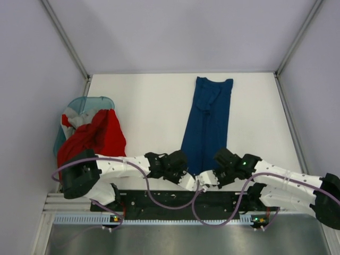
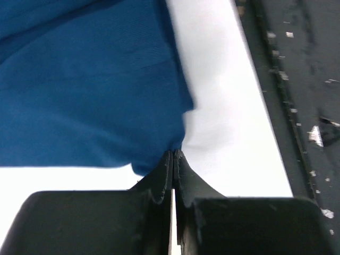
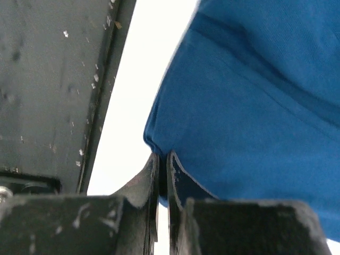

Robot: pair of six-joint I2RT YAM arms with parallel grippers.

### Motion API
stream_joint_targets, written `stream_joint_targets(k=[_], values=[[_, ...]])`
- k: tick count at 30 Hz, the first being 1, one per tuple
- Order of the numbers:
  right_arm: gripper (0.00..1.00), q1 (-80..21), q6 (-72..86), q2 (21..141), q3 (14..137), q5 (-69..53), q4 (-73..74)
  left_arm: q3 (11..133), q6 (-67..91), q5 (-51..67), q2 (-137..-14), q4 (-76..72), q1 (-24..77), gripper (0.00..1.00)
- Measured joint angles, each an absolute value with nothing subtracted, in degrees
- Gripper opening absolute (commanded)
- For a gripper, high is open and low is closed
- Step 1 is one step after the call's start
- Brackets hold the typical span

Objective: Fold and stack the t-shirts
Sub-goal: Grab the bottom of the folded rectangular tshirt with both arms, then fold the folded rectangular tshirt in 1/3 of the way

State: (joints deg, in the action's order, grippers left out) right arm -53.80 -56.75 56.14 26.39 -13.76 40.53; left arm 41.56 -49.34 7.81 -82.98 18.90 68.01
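The navy-blue t-shirt (image 1: 208, 122) lies as a long narrow strip down the middle of the table, its near end at the arms. My left gripper (image 2: 175, 154) is shut on the shirt's near left corner (image 2: 159, 159). My right gripper (image 3: 161, 156) is shut on the near right corner (image 3: 159, 141). Both grippers sit close together at the table's near edge (image 1: 204, 178). The red t-shirt (image 1: 98, 135) is heaped at the left, draped over the teal basket (image 1: 85, 103), with grey-white cloth (image 1: 74, 119) showing under it.
The black base rail (image 1: 180, 199) runs just behind the grippers along the near edge. White walls enclose the table on the left, back and right. The basket stands at the left wall.
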Motion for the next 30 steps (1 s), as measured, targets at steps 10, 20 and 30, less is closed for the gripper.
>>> stream_joint_targets(k=[10, 20, 30], values=[[0.0, -33.85, -56.12, 51.09, 32.69, -15.33, 44.93, 57.01, -40.03, -1.5, -86.59, 23.14, 59.46, 0.0], [0.0, -17.87, -57.28, 64.88, 39.4, -26.57, 25.47, 81.17, -32.77, -2.9, -103.31, 19.77, 49.34, 0.0], [0.0, -8.8, -58.02, 78.43, 43.09, -33.12, 11.81, 93.17, -31.62, -5.26, -115.83, 20.86, 45.69, 0.0]])
